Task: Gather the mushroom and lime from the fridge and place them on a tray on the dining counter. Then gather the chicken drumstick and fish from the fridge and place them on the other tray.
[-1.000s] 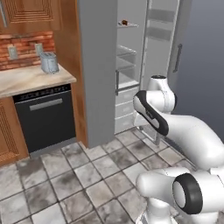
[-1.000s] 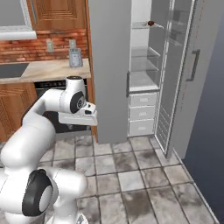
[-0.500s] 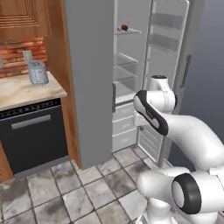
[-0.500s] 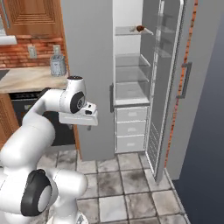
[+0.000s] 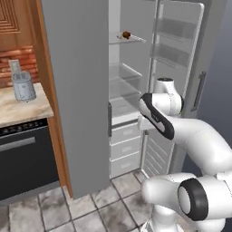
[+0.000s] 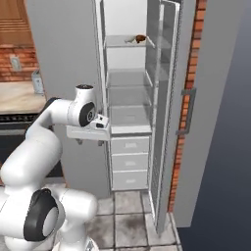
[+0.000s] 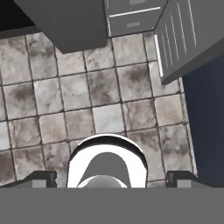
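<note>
The fridge (image 5: 77, 90) (image 6: 63, 59) stands straight ahead with its right door (image 5: 177, 54) (image 6: 165, 98) swung open onto white glass shelves. The chicken drumstick (image 5: 126, 34) (image 6: 139, 38), a reddish-brown lump with a pale bone end, lies on the top shelf. My arm is folded in front of the fridge at drawer height. My gripper (image 6: 89, 142) (image 7: 111, 177) points down at the tiled floor, open, with nothing between its fingers. The mushroom, lime, fish, both trays and the dining counter are out of view.
White drawers (image 5: 124, 145) (image 6: 130, 162) fill the fridge's lower part. To the left a stone counter carries a grey jar (image 5: 22, 86) above a black dishwasher (image 5: 22, 158). The open door's edge juts out on the right over the grey floor tiles (image 7: 105, 87).
The whole picture has shifted: the base has driven closer to the fridge, which now looks larger and more central. The arm keeps its folded pose and the gripper stays open.
</note>
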You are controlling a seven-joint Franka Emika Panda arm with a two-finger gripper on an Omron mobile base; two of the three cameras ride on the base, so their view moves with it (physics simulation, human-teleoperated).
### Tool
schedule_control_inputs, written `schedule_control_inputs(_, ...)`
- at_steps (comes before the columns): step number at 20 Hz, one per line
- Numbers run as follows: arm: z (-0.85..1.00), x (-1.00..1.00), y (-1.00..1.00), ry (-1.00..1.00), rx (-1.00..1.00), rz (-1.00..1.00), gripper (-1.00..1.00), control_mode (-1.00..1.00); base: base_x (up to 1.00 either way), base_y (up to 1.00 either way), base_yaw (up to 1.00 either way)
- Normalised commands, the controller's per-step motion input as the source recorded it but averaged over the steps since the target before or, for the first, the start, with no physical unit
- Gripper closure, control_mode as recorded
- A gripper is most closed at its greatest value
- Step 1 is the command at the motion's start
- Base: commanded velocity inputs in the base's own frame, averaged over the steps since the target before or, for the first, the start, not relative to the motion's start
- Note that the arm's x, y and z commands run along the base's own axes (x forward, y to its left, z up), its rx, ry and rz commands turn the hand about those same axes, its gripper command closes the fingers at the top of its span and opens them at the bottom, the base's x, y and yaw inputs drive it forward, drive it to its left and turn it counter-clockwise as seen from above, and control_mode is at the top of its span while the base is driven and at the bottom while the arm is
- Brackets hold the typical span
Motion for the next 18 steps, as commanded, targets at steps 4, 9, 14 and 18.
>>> schedule_control_inputs(4,0.0,0.0,0.0,0.0,0.0,0.0,-1.0,1.0,0.73,-0.37,0.14)
schedule_control_inputs(9,0.0,0.0,0.0,0.0,0.0,0.0,-1.0,1.0,0.72,-0.13,0.02)
schedule_control_inputs(14,0.0,0.0,0.0,0.0,0.0,0.0,-1.0,1.0,0.69,-0.03,0.03)
schedule_control_inputs(18,0.0,0.0,0.0,0.0,0.0,0.0,-1.0,1.0,0.8,-0.14,0.0)
